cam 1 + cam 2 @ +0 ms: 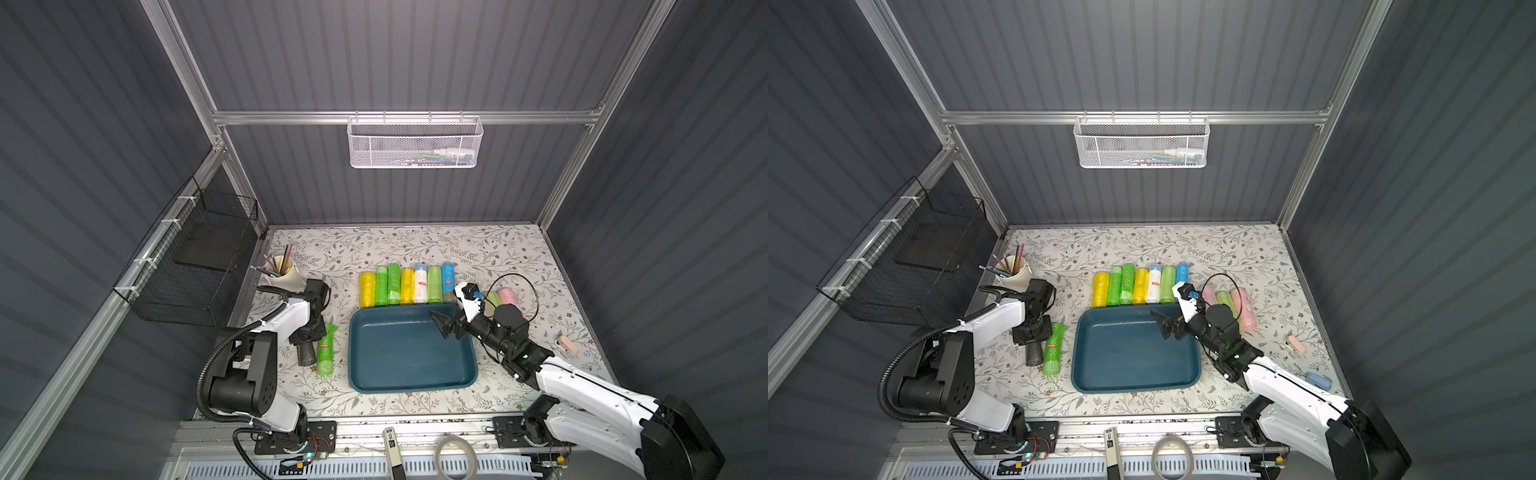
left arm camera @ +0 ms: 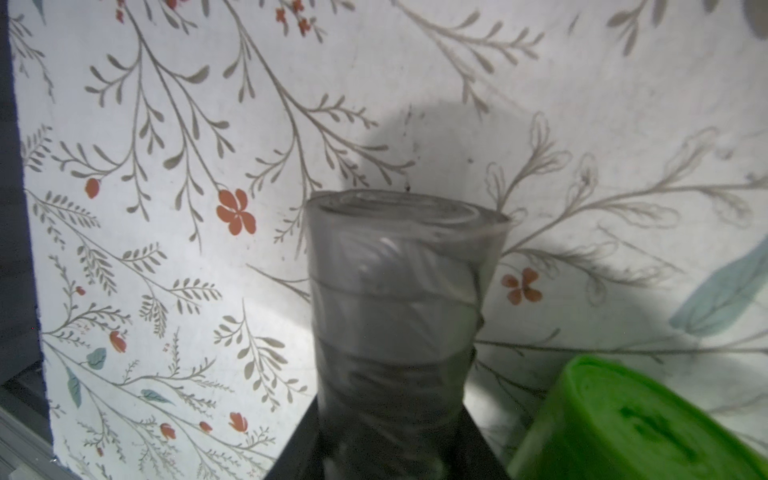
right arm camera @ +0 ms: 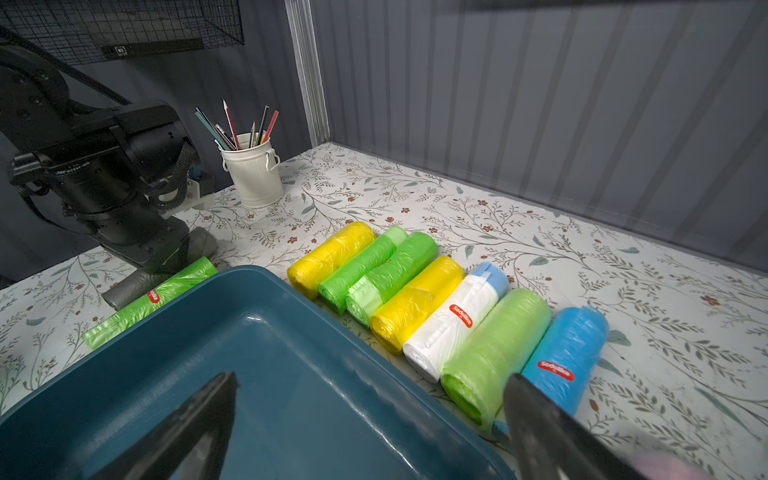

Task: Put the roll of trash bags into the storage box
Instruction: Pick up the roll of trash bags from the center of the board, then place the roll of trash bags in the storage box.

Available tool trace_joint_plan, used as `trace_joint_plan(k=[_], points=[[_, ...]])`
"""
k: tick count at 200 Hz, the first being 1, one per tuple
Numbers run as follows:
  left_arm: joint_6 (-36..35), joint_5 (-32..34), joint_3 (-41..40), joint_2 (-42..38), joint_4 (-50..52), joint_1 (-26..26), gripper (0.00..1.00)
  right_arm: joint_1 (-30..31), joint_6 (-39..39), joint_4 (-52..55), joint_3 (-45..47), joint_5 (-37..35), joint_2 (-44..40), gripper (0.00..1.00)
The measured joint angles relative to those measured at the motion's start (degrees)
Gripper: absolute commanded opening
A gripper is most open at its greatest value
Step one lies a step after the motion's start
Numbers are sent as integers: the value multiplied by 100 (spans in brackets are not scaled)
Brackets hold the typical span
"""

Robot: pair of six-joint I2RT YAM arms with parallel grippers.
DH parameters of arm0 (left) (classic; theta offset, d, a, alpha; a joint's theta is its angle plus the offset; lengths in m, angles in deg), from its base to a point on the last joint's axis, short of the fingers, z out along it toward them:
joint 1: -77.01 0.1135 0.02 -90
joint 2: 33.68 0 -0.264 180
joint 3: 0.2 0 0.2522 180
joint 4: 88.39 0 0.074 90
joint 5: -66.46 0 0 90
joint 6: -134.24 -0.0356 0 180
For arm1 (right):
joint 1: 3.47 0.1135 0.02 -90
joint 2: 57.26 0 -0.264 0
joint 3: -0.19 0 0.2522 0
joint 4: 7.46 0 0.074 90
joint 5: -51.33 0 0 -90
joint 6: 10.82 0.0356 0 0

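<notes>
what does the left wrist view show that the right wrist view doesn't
Only left wrist: the wound layers at the free end of the grey roll. Only right wrist: the storage box, the row of seven rolls beside it, the pencil cup, the open right gripper. Both: the grey roll in the shut left gripper, the green roll beside it, the floral table cover.

You see the tabletop (image 1: 415, 245) brightly lit, the walls (image 1: 415, 62) dim. Beyond the grey roll (image 2: 395, 299) lies a soft round shadow; the roll's near end blurs. Glare streaks the storage box (image 3: 266, 332).
</notes>
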Motion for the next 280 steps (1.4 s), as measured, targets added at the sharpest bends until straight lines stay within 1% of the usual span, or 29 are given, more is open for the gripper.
trace_joint_plan(k=[23,53,88,105,120,141,161,178,196,213,242,267,280], points=[[2,114,168,-114,203,-61,34,-22,50,2,4,2,-42,99],[2,225,496,-509,468,-114,34,-33,81,4,13,37,-157,99],[20,236,774,-824,798,-216,33,-33,81,37,13,192,-175,99],[68,199,848,-1099,997,-295,33,-33,83,144,13,348,-243,99],[114,48,881,-1471,1104,-323,33,-35,83,227,13,586,-299,99],[210,-332,925,-1971,1165,-358,33,-37,87,483,-37,1071,-313,99],[376,-881,925,-2334,1115,-417,32,-37,90,723,-52,1550,-396,99],[549,-1373,922,-2518,918,-538,32,-35,107,944,-48,1950,-669,99],[769,-1770,922,-2601,678,-787,32,-35,133,1056,-9,2229,-1097,99],[1010,-1987,922,-2594,474,-1176,33,-35,170,1104,133,2328,-1491,99],[1469,-2024,887,-2588,125,-1965,33,-37,238,1237,470,2337,-1895,99],[1827,-1937,848,-2437,-114,-2643,34,-35,275,1287,544,2343,-1867,99],[1958,-1827,846,-2277,-153,-2914,34,-35,278,1287,542,2367,-1801,99]])
